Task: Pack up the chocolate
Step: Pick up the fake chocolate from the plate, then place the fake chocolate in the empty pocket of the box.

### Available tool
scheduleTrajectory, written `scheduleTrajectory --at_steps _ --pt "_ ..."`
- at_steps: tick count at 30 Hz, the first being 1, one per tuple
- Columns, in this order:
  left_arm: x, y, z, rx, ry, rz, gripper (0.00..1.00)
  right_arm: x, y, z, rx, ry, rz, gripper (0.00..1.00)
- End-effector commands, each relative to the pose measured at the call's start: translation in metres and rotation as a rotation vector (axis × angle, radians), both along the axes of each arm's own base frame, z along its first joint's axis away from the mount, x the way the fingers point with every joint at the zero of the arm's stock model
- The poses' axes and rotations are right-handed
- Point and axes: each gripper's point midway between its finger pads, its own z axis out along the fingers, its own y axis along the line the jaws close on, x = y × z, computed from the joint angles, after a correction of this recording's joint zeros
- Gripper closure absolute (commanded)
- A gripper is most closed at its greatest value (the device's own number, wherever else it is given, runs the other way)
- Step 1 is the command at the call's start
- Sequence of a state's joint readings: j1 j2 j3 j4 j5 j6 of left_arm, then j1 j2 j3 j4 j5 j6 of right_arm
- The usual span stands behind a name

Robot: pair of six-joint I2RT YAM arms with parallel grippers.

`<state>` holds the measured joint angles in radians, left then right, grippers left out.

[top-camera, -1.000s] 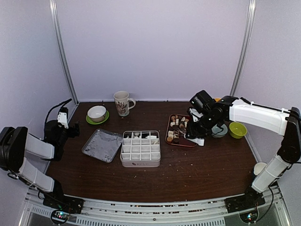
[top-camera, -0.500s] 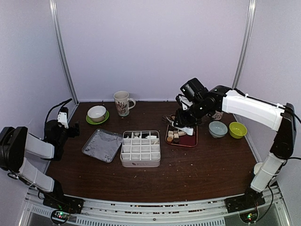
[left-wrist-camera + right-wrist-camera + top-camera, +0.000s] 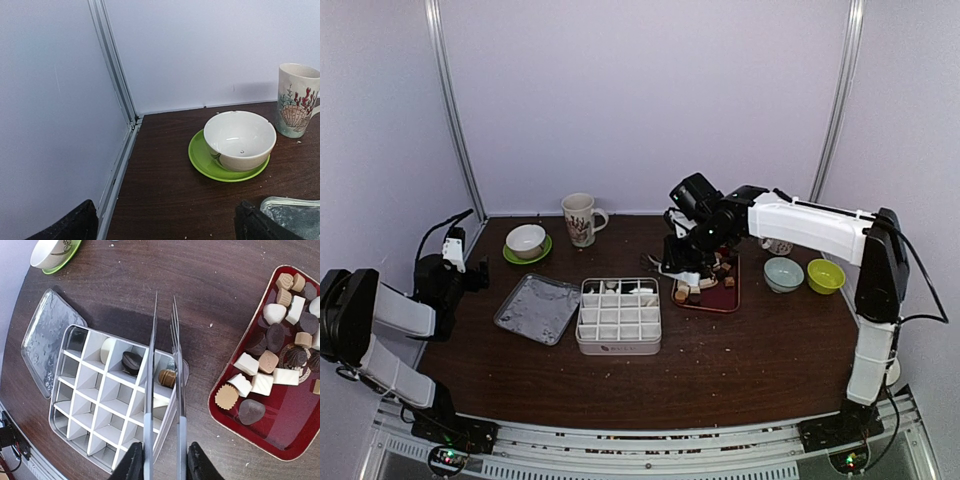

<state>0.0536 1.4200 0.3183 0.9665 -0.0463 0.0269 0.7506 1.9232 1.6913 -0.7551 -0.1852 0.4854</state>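
The right fingers [image 3: 131,464] press on the two handles of the white tongs [image 3: 150,390] and grip them. The thin flat blades stand almost together, and nothing is between their tips. The left fingers [image 3: 80,225] are spread fully apart and touch nothing. They are low over the bench [image 3: 740,370], near a smooth white bowl [image 3: 240,140] on a green saucer [image 3: 200,160].

One second ago, in the top view, the right arm was at the 3 o'clock side of the red tray [image 3: 280,440]. Now it is at the tray's 9 o'clock edge, and in the wrist view the blades reach across the box [image 3: 90,420]. The left arm has not moved.

The box is white and rectangular, and thin walls divide it into small square cells. Four pieces [image 3: 132,361] lie in its cells: two cream, one dark and round with ridges, one brown and domed. Its clear plastic lid [image 3: 45,340] lies flat on the bench at 10 o'clock from the box. Most of the chocolate [image 3: 269,361] is on the glossy tray with rounded corners, at 3 o'clock from the box: white cubes, tan cylinders, dark lumps and one fluted tan disc.
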Motion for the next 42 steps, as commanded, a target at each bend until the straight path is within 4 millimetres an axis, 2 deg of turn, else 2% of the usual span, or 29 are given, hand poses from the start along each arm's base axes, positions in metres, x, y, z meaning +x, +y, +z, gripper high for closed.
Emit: scheduleTrajectory --at_steps 1,5,9,17,21,27,37,42 --pt "0.006 0.002 0.014 0.004 -0.043 0.002 0.02 0.01 0.029 0.006 0.112 0.01 -0.003 0.72" --pt "0.006 0.002 0.014 0.004 -0.044 0.002 0.02 0.008 0.036 -0.01 0.119 0.091 -0.015 0.77" --pt "0.006 0.002 0.014 0.003 -0.043 0.001 0.02 -0.006 0.044 -0.012 0.144 0.168 0.027 0.84" --pt "0.006 0.002 0.013 0.003 -0.042 0.002 0.02 -0.056 0.021 -0.022 0.119 0.296 0.071 0.88" --pt "0.006 0.002 0.013 0.004 -0.041 0.0 0.02 -0.069 0.011 -0.024 0.088 0.317 0.074 0.89" --pt "0.006 0.002 0.013 0.004 -0.042 0.0 0.02 -0.053 -0.012 0.006 0.054 0.159 -0.015 0.88" --pt "0.006 0.002 0.014 0.004 -0.043 -0.001 0.02 -0.05 -0.08 0.033 -0.095 -0.031 -0.171 0.87" --pt "0.006 0.002 0.013 0.004 -0.042 -0.001 0.02 -0.049 -0.093 0.055 -0.1 -0.105 -0.179 0.86"
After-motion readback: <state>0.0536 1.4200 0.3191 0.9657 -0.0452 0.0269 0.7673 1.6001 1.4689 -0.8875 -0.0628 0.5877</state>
